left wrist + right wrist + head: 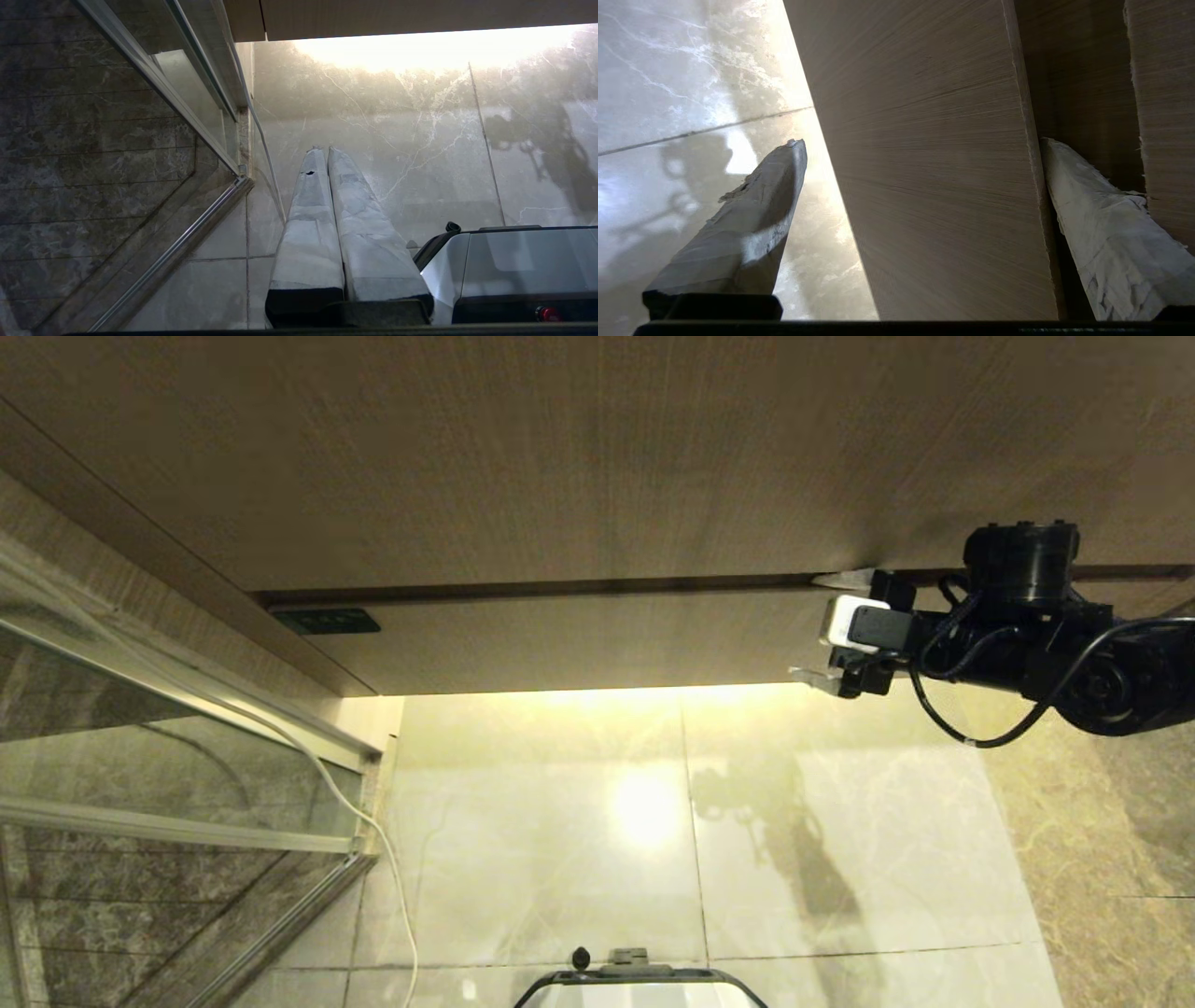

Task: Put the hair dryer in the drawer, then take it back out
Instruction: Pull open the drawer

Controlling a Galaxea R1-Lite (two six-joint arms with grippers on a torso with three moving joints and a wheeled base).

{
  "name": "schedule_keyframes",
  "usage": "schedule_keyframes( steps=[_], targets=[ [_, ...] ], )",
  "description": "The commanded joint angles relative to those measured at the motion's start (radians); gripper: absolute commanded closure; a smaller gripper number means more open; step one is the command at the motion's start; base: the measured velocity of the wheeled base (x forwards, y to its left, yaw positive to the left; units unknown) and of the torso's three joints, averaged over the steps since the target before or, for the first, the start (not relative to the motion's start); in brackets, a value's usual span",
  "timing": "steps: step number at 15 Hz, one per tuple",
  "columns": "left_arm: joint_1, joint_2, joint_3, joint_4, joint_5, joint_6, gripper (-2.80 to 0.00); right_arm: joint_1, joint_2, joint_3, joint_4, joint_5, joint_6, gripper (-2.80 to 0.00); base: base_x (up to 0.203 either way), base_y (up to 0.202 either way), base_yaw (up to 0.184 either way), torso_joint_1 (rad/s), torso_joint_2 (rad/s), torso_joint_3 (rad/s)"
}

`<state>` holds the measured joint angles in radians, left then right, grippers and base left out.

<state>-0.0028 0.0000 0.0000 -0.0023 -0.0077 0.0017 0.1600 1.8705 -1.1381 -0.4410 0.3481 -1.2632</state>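
Observation:
The drawer (pixel 597 639) shows as a wide grey-brown wood-grain front under the vanity's upper panel, with a dark gap along its top edge. My right gripper (pixel 820 628) is open and straddles the front near its right end. In the right wrist view the drawer front (pixel 934 163) fills the space between the fingers of the right gripper (pixel 920 141): one finger (pixel 1101 233) lies in the dark gap above the top edge, the other below the bottom edge, over the floor. My left gripper (pixel 322 150) hangs shut over the floor, empty. The hair dryer is out of view.
A glass shower partition (pixel 140 784) with a metal frame stands at the left, and a white cord (pixel 373 831) runs down beside it. Glossy marble floor (pixel 840 821) lies under the vanity. My own base (pixel 635 985) is at the bottom centre. A dark strip (pixel 327 621) sits at the drawer's left end.

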Motion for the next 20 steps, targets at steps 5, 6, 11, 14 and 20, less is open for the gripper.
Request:
schedule_keyframes(
  steps=[5, 6, 11, 14, 20],
  targets=[
    [0.000, 0.000, 0.001, -0.001, 0.000, 0.000, 0.00, -0.052, -0.173, 0.005, 0.578, -0.074, 0.067, -2.80, 0.000, 0.000, 0.000, 0.000, 0.00, 0.000],
    [0.000, 0.000, 0.001, -0.001, 0.000, 0.000, 0.00, -0.054, -0.184, 0.012, 0.604, -0.092, 0.099, -2.80, 0.000, 0.000, 0.000, 0.000, 0.00, 0.000],
    [0.000, 0.000, 0.001, -0.001, 0.000, 0.000, 0.00, -0.053, -0.257, 0.050, 0.627, -0.102, 0.136, -2.80, 0.000, 0.000, 0.000, 0.000, 0.00, 0.000],
    [0.000, 0.000, 0.000, -0.001, 0.000, 0.000, 0.00, -0.049, -0.318, 0.105, 0.510, -0.083, 0.128, -2.80, 0.000, 0.000, 0.000, 0.000, 0.00, 0.000],
    [0.000, 0.000, 0.000, -0.001, 0.000, 0.000, 0.00, -0.047, -0.500, 0.290, 0.296, -0.056, 0.111, -2.80, 0.000, 0.000, 0.000, 0.000, 0.00, 0.000]
  ],
)
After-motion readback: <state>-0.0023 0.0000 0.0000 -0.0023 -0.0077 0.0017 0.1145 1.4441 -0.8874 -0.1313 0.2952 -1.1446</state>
